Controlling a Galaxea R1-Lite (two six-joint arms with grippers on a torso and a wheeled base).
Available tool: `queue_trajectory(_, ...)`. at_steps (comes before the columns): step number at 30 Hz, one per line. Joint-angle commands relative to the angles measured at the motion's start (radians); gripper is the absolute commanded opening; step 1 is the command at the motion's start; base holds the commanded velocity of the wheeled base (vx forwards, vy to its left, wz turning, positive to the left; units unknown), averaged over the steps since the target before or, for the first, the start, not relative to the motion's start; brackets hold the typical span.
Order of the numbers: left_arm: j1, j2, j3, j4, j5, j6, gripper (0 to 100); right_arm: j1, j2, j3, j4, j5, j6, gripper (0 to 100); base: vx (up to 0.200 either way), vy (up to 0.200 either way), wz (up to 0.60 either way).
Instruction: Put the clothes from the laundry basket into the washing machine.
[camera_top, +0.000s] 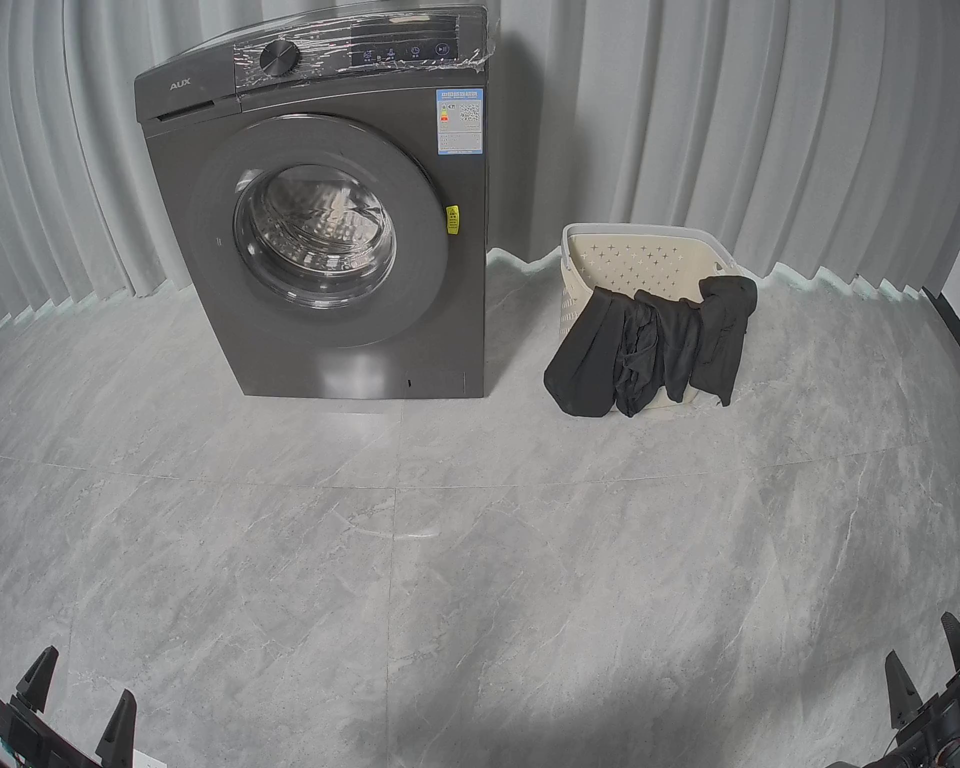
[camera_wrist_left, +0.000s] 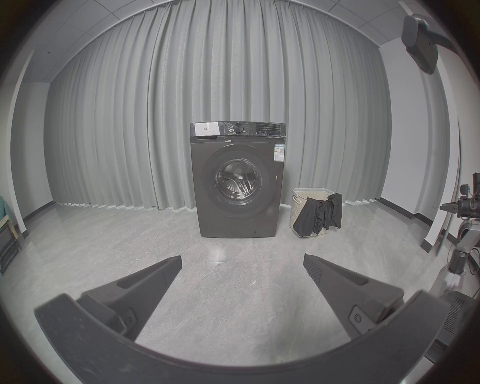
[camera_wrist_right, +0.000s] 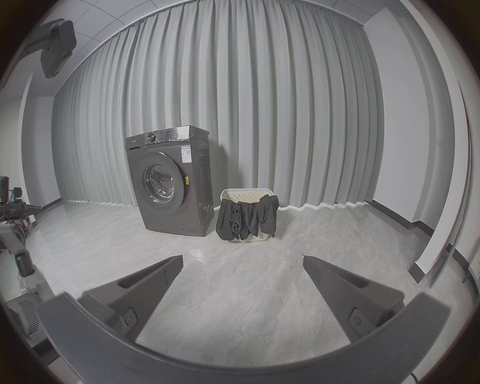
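A dark grey front-loading washing machine (camera_top: 320, 205) stands against the curtain, its round door (camera_top: 315, 232) shut. To its right sits a cream laundry basket (camera_top: 640, 255) with black clothes (camera_top: 650, 345) draped over its front rim and hanging toward the floor. My left gripper (camera_top: 82, 698) is low at the near left, open and holding nothing. My right gripper (camera_top: 925, 662) is low at the near right, also open and holding nothing. The left wrist view shows the machine (camera_wrist_left: 237, 177), basket (camera_wrist_left: 310, 192) and clothes (camera_wrist_left: 318, 215) far ahead of my left gripper (camera_wrist_left: 242, 260). The right wrist view shows machine (camera_wrist_right: 170, 180) and clothes (camera_wrist_right: 247, 217) beyond my right gripper (camera_wrist_right: 242, 260).
A wide stretch of grey tiled floor (camera_top: 480, 580) lies between me and the machine. Grey curtains (camera_top: 700, 110) hang along the back wall. Another stand with equipment (camera_wrist_left: 465, 220) is off to the side in the left wrist view.
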Motion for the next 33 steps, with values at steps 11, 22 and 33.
queue_trajectory(11,0.0,-0.017,0.015,0.0,0.004,-0.007,100,0.0,-0.016,0.018,0.0,0.001,0.0,100,0.0,0.0,0.0)
queue_trajectory(22,0.0,-0.015,0.015,0.0,0.004,-0.007,100,0.0,-0.016,0.018,0.0,0.001,-0.002,100,0.0,0.0,0.0)
queue_trajectory(33,0.0,-0.015,0.015,0.0,0.012,-0.019,100,-0.001,-0.016,0.018,0.0,0.001,-0.002,100,0.073,0.0,0.0)
